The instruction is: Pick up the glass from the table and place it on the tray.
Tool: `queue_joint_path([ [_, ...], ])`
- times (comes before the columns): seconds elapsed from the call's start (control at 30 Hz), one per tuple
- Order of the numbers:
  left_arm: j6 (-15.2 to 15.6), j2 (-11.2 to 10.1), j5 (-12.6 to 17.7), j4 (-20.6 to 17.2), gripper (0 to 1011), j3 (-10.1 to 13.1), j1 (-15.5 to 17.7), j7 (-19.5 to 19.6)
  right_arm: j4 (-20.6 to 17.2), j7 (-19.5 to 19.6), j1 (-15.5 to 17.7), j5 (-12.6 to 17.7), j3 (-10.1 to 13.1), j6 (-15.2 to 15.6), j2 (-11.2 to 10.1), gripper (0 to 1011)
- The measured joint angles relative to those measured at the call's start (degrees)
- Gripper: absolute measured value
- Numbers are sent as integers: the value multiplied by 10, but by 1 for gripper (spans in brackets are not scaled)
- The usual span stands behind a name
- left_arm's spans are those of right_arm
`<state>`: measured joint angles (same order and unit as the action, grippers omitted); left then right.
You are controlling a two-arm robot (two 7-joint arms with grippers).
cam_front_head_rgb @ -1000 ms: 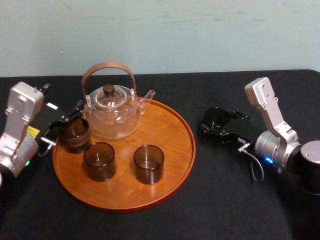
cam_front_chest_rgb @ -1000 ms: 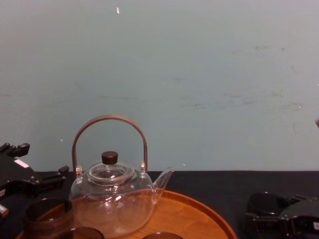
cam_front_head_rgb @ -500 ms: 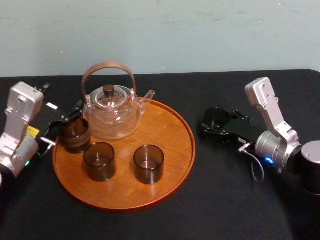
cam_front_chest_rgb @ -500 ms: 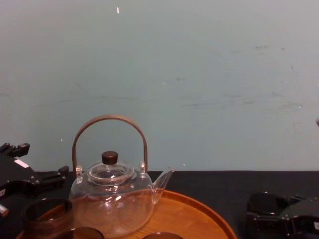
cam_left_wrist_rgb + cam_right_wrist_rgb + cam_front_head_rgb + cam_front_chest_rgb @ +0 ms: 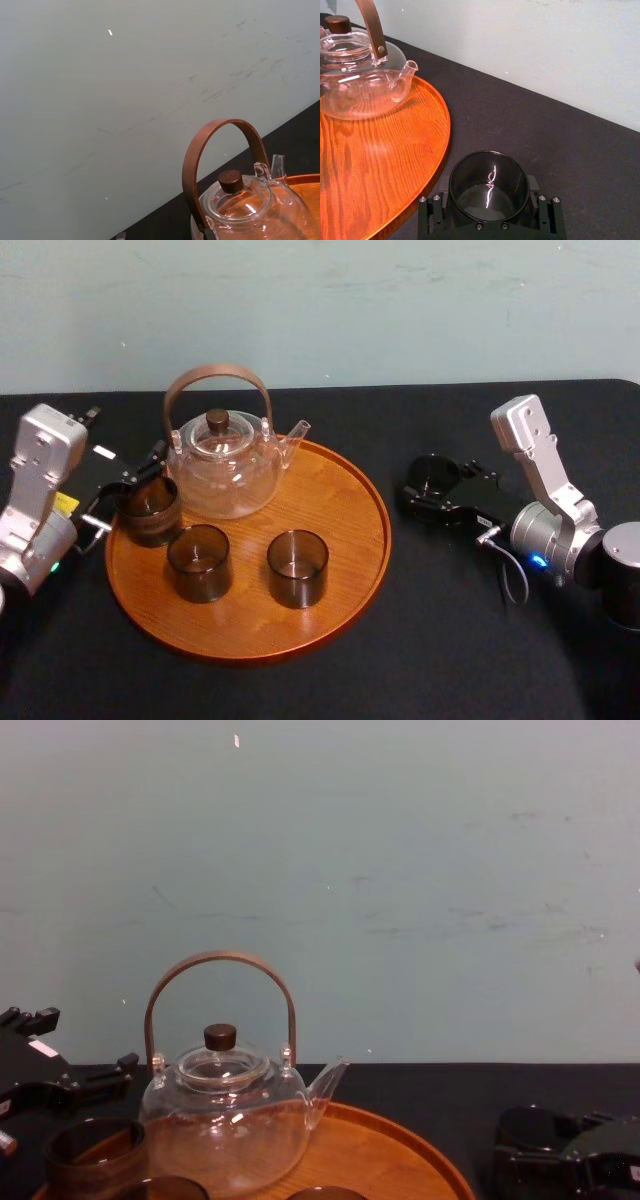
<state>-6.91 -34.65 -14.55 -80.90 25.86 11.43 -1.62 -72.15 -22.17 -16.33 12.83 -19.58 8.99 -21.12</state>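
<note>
Item: glass [image 5: 489, 186], dark smoked, upright, seated between my jaws, both pressed to its sides.
Item: tray [image 5: 380, 170], orange wood, rim just beside glass, apart from it.
Item: teapot [image 5: 355, 90], clear, standing on tray, well beyond glass, brown handle.
Item: desk [image 5: 555, 135], black.
Item: wall [image 5: 545, 45], pale green, behind desk.

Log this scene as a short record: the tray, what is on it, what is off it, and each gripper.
tray: round, wooden, on the black table
on tray: clear teapot; left glass; middle glass; right glass
off tray: fourth glass, upright on the table just right of the tray
right gripper: fingers closed on the fourth glass, low at the table
left gripper: at the tray's left edge, beside the left glass
task status: fourth glass not yet on the tray
</note>
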Motion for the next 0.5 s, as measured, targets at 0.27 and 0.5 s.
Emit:
queue_joint_path([
  [0.27, 0, 0, 0, 0, 1002, 0, 0, 0, 0, -7, 1, 4, 1, -1, 0, 905],
  [0.5, 0, 0, 0, 0, 1001, 0, 0, 0, -20, -10, 6, 8, 2, -3, -5, 905],
])
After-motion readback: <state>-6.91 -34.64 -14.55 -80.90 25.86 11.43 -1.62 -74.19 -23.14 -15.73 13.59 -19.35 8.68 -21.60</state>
